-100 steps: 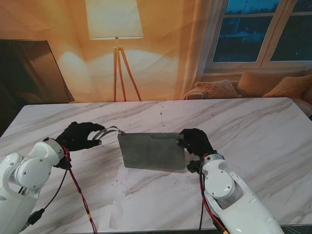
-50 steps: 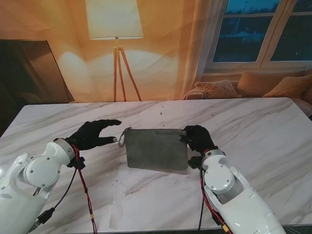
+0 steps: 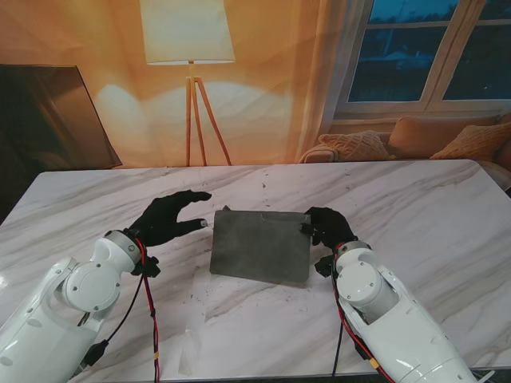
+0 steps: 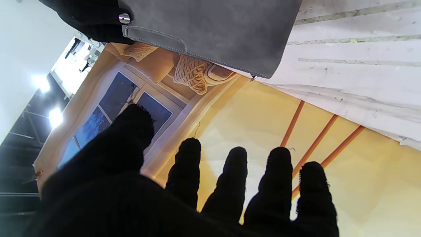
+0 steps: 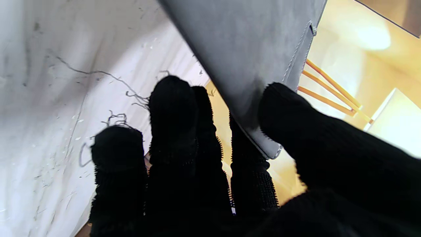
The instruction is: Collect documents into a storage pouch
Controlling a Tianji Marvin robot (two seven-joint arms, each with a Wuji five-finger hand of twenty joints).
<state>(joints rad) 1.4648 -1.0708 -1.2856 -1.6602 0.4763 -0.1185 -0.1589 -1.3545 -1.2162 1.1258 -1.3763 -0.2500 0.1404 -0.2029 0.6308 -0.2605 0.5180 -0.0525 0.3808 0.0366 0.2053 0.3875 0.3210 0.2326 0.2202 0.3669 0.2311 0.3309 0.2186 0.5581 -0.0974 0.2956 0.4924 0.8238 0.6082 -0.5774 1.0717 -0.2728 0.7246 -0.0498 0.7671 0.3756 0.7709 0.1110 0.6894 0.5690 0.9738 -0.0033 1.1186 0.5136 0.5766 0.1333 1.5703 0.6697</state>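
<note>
A flat grey storage pouch (image 3: 261, 244) is held tilted over the middle of the marble table (image 3: 415, 199), its far edge raised. My right hand (image 3: 326, 226) holds the pouch's far right corner; in the right wrist view the thumb presses on the pouch (image 5: 250, 56) with fingers behind it. My left hand (image 3: 169, 219) hovers just left of the pouch, open, fingers spread, touching nothing. In the left wrist view the pouch (image 4: 217, 29) shows its stitched tab. No documents are visible.
A floor lamp (image 3: 189, 48) stands behind the table's far edge. Cushions (image 3: 399, 142) lie under the window at the far right. A dark panel (image 3: 48, 112) leans at the far left. Red and black cables (image 3: 144, 319) hang from my left arm.
My left hand let go of the pouch's wrist strap, opened and moved forward and right. The right hand moved slightly down and turned the pouch a little.
</note>
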